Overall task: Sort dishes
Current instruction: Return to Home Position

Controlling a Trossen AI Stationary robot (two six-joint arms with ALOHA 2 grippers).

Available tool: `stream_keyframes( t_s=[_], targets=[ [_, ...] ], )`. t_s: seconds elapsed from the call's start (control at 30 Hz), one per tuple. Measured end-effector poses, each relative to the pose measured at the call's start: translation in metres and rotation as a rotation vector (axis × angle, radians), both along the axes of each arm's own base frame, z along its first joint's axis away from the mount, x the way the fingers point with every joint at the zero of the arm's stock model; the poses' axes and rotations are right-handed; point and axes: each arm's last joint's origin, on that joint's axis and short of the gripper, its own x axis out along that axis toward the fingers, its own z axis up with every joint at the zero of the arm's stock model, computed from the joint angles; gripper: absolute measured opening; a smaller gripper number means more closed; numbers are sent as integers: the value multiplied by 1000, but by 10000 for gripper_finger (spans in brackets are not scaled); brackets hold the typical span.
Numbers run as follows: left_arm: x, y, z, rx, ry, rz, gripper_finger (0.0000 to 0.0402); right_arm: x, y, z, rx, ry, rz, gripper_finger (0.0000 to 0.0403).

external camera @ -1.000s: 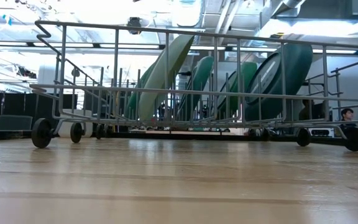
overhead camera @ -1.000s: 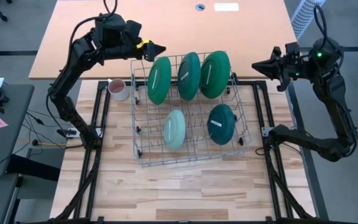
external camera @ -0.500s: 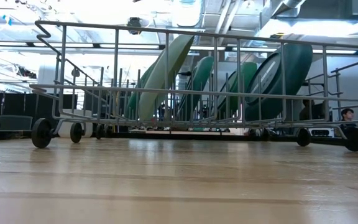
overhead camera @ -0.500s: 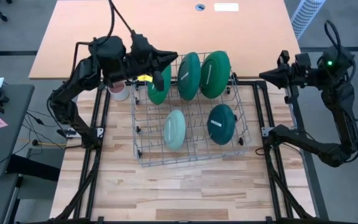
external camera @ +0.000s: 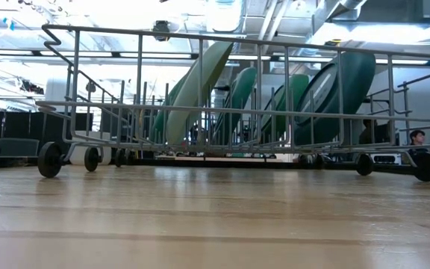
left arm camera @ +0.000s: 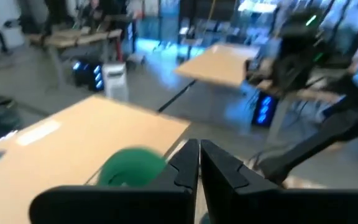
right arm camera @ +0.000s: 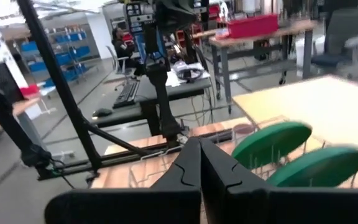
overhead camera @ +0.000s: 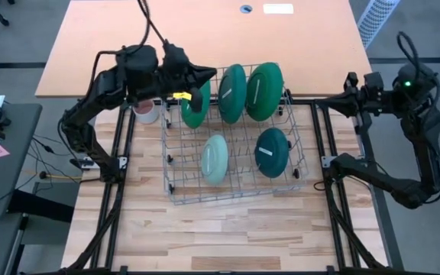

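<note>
A wire dish rack (overhead camera: 176, 174) stands on the wooden table with the dishes on edge between its wires. Three large dark green plates (overhead camera: 233, 93) fill its far row. A pale mint plate (overhead camera: 215, 158) and a dark teal plate (overhead camera: 272, 152) lean in the near row, both also in the low view: mint plate (external camera: 200, 82), teal plate (external camera: 342, 90). My left gripper (overhead camera: 211, 73) is shut and level above the leftmost green plate (overhead camera: 195, 111), holding nothing. My right gripper (overhead camera: 321, 99) is shut, off the rack's right side, holding nothing.
A small pinkish-white mug (overhead camera: 145, 113) stands on the table left of the rack, partly under my left arm. A tan tabletop (overhead camera: 205, 30) lies beyond the rack. Bare wood (overhead camera: 235, 237) stretches toward the near edge. Black frame rails (overhead camera: 121, 153) run along both sides.
My left gripper has swung from the rack's far-left corner toward the table's right, over the leftmost green plate, rolling as it went, and has shut. My right gripper has moved a little toward the table's near edge. The plates and rack have stayed put.
</note>
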Motion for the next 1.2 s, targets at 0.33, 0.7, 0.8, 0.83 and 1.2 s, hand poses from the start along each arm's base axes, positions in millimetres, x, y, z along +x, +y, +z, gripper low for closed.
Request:
stream_keyframes(
  t_s=[0.33, 0.7, 0.8, 0.83, 1.2],
  targets=[
    [-9, 9, -18, -159, 145, 5, 1, -4, 5, -8, 95, 46, -38, 0],
    [4, -26, -28, -58, 281, -222, 0, -17, 23, -43, 93, 76, -144, 0],
    [10, -21, -37, 5, 367, -227, 0, -19, 26, -55, 152, 58, -152, 0],
    [12, -19, -39, 21, 386, -233, 0, -19, 26, -60, 170, 62, -153, 0],
    [3, 6, -61, 73, 539, -190, 0, -7, 7, -85, 52, -13, -141, 0]
  ],
)
